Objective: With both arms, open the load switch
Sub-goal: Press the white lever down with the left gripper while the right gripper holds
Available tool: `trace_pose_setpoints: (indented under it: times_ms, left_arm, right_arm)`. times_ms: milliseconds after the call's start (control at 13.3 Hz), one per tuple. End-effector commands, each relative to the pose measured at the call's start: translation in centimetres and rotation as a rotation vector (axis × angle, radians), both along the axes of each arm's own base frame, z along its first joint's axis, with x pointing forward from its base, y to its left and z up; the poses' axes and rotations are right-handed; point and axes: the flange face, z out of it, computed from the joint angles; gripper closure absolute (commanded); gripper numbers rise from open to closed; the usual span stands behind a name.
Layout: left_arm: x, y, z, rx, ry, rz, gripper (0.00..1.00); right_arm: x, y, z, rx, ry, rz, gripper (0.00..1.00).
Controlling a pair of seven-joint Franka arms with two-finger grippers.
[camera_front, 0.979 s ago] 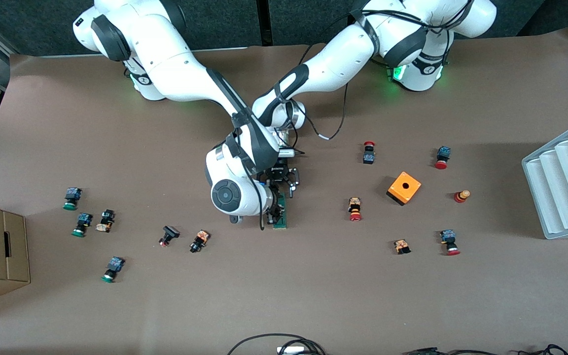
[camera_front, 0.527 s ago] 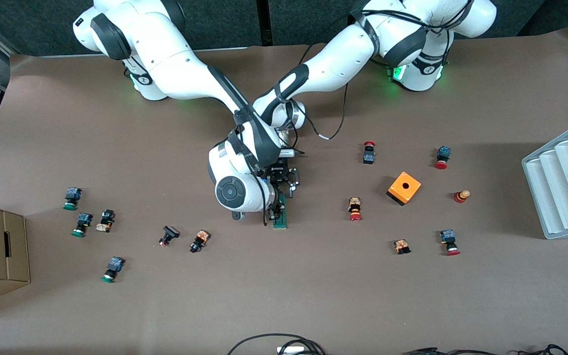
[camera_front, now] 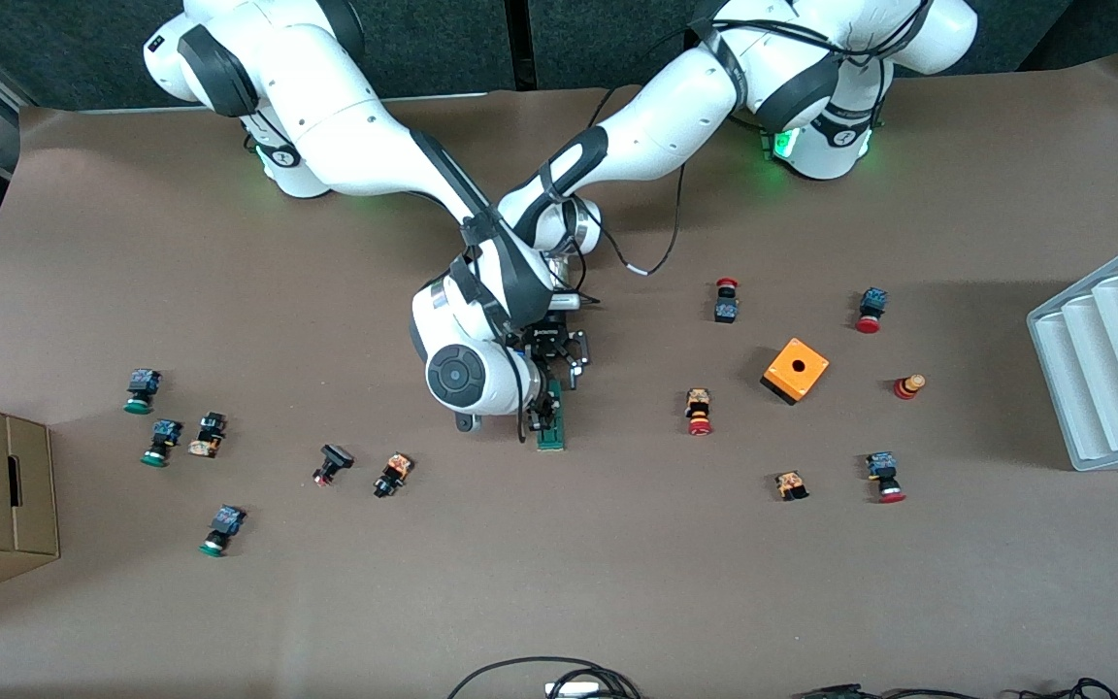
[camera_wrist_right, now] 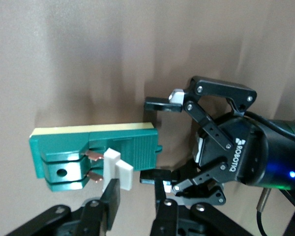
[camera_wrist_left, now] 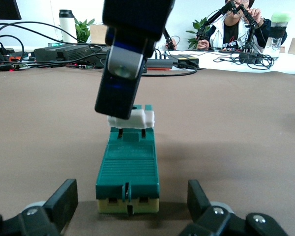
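A high camera looks steeply down on the whole table (camera_front: 617,602), facing both robot bases; each wrist camera sits close to the green load switch (camera_wrist_left: 128,169), which all three views share, from opposing ends

Brown table (camera_front: 559,582): load switch (camera_front: 552,427), orange cube (camera_front: 795,370), scattered push buttons (camera_front: 700,412).

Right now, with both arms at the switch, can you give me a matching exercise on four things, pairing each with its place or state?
Things:
1. load switch
2. left gripper
3. right gripper
4. orange cube

Places or states:
A. at the white tab of the switch
B. standing apart, toward the left arm's end of the table
C. open, at the switch's end away from the tab
D. dark green, lying flat between the two grippers

Pairs: 1-D, 2-C, 3-A, 4-B
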Motion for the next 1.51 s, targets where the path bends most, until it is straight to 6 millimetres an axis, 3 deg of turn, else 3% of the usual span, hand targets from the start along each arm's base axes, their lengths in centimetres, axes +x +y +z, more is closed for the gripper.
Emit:
trace_pose_setpoints:
  times_ms: [0,678,1431]
  left_arm:
    - [0.1,-0.2,-0.9,-0.009,-0.011,-0.001,0.03]
    - [0.1,-0.2,-0.8,-0.01,-0.012,-0.001,0.03]
    - [0.1,-0.1,-0.9,-0.009,-0.011,0.0,0.03]
  right_arm:
    - [-0.5,-0.3,-1.3,-0.027,-0.023,0.013,0.63]
    - [-0.7,-0.1,-2.7,-0.037,-0.038,0.013,0.63]
    - [-0.8,-0.1,-2.0,-0.034,-0.035,0.014,0.79]
